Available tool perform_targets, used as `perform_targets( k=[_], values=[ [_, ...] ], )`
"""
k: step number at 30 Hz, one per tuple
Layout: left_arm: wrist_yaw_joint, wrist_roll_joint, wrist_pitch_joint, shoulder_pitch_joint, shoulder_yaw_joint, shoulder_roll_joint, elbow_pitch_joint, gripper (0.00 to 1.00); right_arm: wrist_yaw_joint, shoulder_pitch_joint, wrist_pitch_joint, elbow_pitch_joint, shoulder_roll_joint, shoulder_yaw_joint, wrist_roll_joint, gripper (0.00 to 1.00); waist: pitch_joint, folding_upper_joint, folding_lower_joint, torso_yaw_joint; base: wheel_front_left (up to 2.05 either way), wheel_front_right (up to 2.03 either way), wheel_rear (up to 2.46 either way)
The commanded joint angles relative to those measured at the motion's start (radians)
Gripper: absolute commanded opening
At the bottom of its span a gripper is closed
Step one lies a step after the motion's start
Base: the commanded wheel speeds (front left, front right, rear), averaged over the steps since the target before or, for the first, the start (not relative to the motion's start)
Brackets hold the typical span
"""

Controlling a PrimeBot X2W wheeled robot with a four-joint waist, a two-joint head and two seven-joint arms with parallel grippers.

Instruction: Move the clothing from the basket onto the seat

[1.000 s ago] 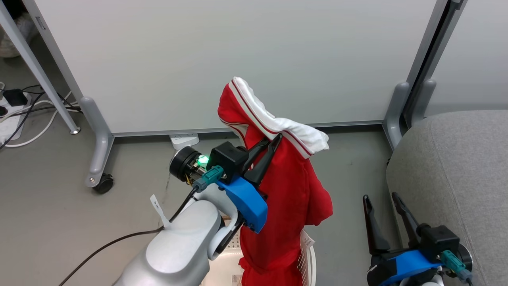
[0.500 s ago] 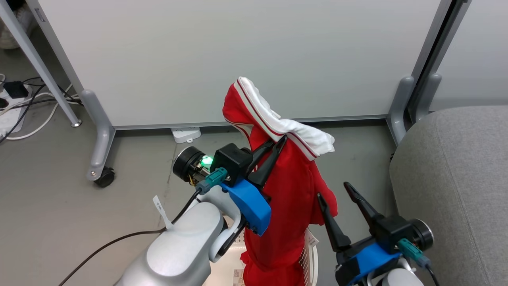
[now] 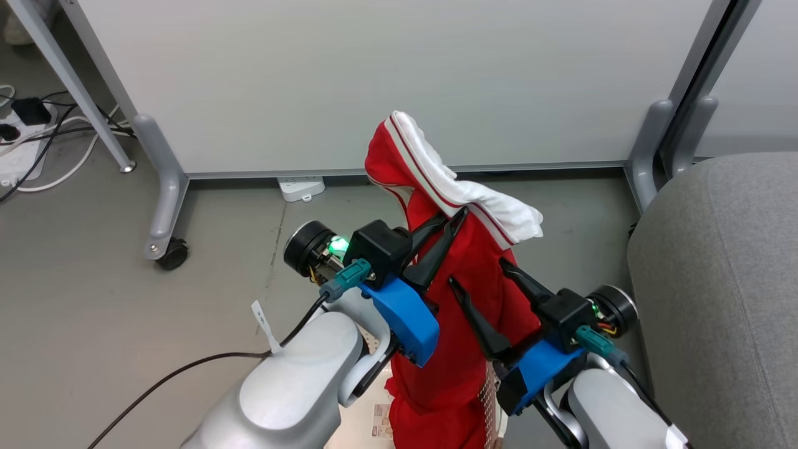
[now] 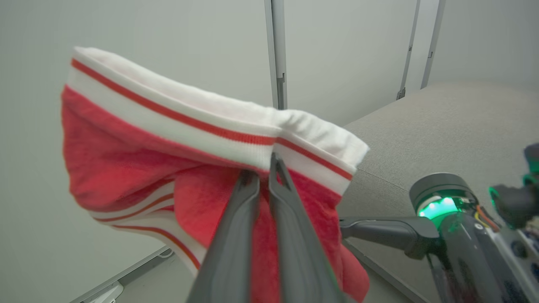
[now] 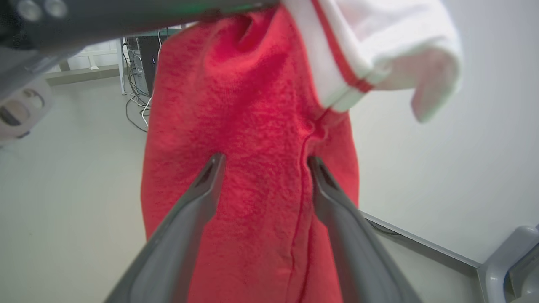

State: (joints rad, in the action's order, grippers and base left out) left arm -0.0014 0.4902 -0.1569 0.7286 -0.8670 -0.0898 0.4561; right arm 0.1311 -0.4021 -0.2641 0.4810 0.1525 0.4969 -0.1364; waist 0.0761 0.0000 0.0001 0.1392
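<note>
A bright red garment (image 3: 483,244) with a white striped band hangs in the air, and my left gripper (image 3: 456,215) is shut on it just under the band. Up close, the left gripper (image 4: 263,166) pinches the garment (image 4: 126,151) between its tips. My right gripper (image 3: 477,274) is open, its fingers spread in front of the hanging cloth. In the right wrist view the right gripper (image 5: 263,162) frames the garment (image 5: 252,105); I cannot tell whether it touches. The garment's lower end drops into the basket (image 3: 490,405) at the bottom edge. The grey seat (image 3: 717,280) lies to the right.
A white partition panel stands behind, on grey legs with a caster (image 3: 171,254). A power strip (image 3: 301,187) lies at its foot, and cables (image 3: 37,125) run over the floor at the far left. Another partition leg (image 3: 651,156) stands close to the seat.
My right gripper has swung up and left from beside the seat to the hanging garment, staying open. The left gripper keeps its hold. The camera has shifted slightly.
</note>
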Motion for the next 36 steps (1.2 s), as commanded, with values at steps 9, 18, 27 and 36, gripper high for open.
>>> perform_targets(
  k=[9, 18, 27, 36],
  values=[
    [0.001, 0.003, -0.015, 0.028, -0.011, 0.007, 0.004, 0.00, -0.001, -0.104, -0.001, 0.083, 0.007, 0.107, -0.078, 1.00, 0.022, 0.0000, -0.0001, 0.011, 0.00, 0.00, 0.00],
    [0.003, 0.009, -0.022, 0.037, -0.018, 0.009, 0.016, 0.00, -0.001, -0.133, -0.001, 0.098, 0.013, 0.142, -0.121, 0.00, 0.029, 0.0000, -0.0001, 0.010, 0.00, 0.00, 0.00],
    [0.004, 0.014, -0.028, 0.042, -0.023, 0.007, 0.027, 0.00, -0.001, -0.129, -0.001, 0.099, 0.015, 0.154, -0.136, 0.00, 0.026, 0.0000, -0.0001, 0.007, 0.00, 0.00, 0.00],
    [0.006, 0.024, -0.025, 0.041, -0.027, 0.004, 0.039, 0.00, -0.001, -0.118, -0.001, 0.096, 0.015, 0.153, -0.140, 0.00, 0.020, 0.0000, -0.0001, 0.006, 0.00, 0.00, 0.00]
  ],
)
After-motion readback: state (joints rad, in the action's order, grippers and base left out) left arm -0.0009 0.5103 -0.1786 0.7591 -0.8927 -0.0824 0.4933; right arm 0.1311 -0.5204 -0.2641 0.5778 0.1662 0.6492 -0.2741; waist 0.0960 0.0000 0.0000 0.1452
